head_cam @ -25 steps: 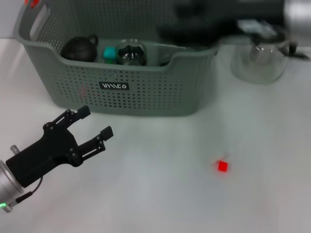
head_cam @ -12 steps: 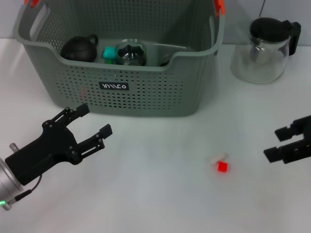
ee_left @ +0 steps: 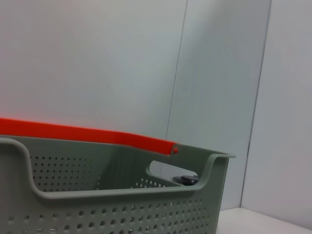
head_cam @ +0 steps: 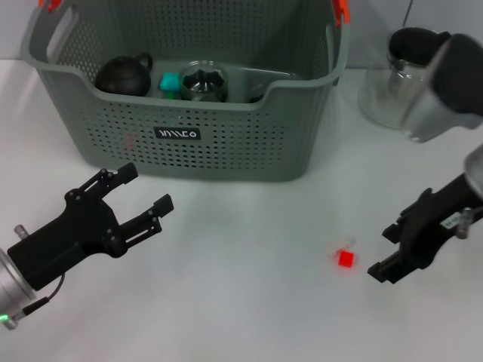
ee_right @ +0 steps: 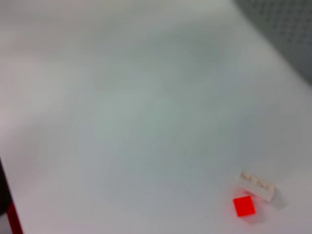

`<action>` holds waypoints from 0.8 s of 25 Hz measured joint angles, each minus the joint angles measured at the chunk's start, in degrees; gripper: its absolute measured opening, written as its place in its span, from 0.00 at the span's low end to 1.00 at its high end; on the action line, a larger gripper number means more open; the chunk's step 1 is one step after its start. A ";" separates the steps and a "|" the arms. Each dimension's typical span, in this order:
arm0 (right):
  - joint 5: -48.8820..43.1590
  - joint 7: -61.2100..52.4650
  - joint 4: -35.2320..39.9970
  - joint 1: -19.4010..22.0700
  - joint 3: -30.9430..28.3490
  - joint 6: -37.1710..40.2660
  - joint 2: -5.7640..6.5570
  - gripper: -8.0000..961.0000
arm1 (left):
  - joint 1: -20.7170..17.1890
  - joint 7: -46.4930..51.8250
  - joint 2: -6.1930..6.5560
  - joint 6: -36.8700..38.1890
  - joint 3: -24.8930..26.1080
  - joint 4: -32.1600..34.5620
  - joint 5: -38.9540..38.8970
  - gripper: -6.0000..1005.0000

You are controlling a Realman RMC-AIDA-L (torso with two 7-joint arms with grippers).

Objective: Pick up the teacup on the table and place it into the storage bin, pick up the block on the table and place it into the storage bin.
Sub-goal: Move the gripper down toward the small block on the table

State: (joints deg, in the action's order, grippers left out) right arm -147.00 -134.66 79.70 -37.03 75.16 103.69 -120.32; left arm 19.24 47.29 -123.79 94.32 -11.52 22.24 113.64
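Observation:
The block, a small red cube [head_cam: 345,259], lies on the white table with a small white brick [head_cam: 343,245] touching it; both also show in the right wrist view, the red block [ee_right: 243,206] beside the white brick [ee_right: 257,185]. My right gripper [head_cam: 383,253] hovers open just right of the block, apart from it. The grey-green storage bin [head_cam: 226,147] stands at the back. In it lie a black round vessel [head_cam: 123,75], a teal piece [head_cam: 170,83] and a clear glass vessel [head_cam: 204,81]. No teacup shows on the table. My left gripper [head_cam: 147,188] is open and empty in front of the bin.
A glass teapot [head_cam: 396,83] with a black lid stands at the back right, partly hidden by my right arm's silver link [head_cam: 453,83]. The left wrist view shows the bin wall [ee_left: 122,209] and its orange rim strip [ee_left: 87,134]. A bin corner [ee_right: 287,29] shows in the right wrist view.
My right arm left the space above the bin, swung to the right side and has come down close beside the red block. The left arm has not moved.

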 joint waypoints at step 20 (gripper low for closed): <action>-1.91 -28.17 -17.81 -8.93 9.57 -17.67 -0.13 0.58 | -0.16 -0.45 -0.02 -0.29 0.58 -0.09 0.00 0.84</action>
State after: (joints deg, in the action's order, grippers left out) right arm -148.91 -162.83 61.89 -45.96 84.74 86.02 -120.45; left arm 19.08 46.84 -123.82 94.04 -10.94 22.15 113.64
